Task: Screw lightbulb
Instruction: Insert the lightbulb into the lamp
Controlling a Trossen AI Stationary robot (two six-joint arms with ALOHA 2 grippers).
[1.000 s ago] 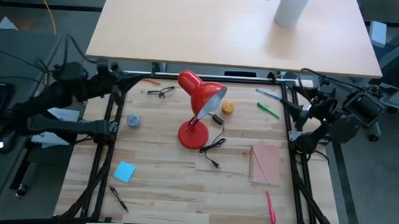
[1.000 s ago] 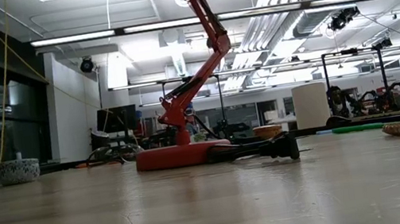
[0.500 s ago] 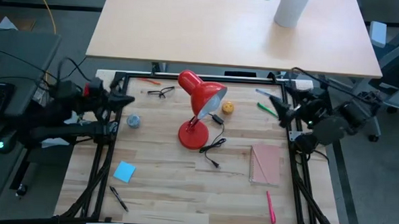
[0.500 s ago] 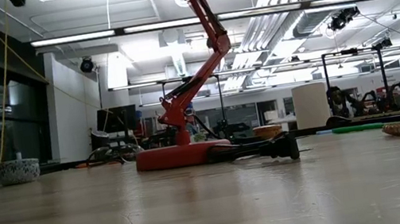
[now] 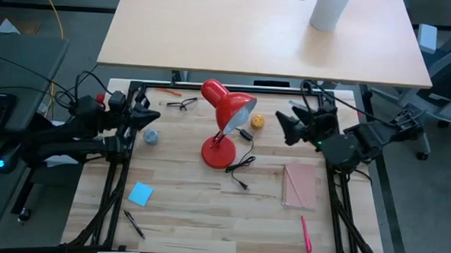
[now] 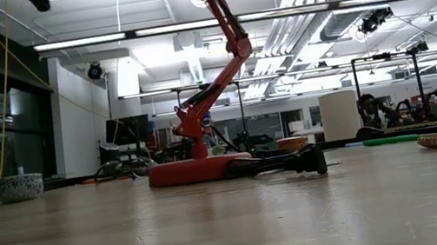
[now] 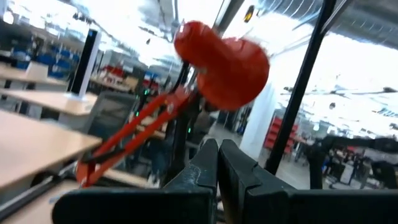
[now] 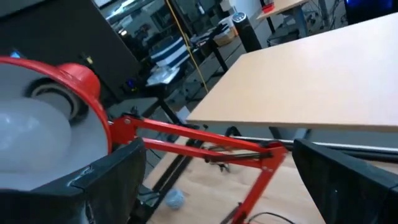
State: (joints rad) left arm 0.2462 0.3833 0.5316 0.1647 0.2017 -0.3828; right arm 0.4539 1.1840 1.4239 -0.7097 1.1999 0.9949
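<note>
Two arms reach inward in the high view: the left pincer (image 5: 151,116), fingers pressed together and empty, at middle left; the right pincer (image 5: 285,126), spread wide, at middle right. Between them, the lightbulb (image 8: 28,134) sits inside the red lamp (image 5: 225,110).

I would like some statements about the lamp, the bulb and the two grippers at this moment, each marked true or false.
1. The lightbulb sits inside the red lamp's shade. True.
2. The right gripper is shut. False: its fingers stand wide open, and it holds nothing.
3. The left gripper is shut. True: its fingers are pressed together with nothing between them.
4. The lamp lies tipped over on the table. False: it stands on its round base.
5. The pink pen lies beside the glasses. False: the pen is near the table's front edge on the right, the glasses at the back left.
</note>
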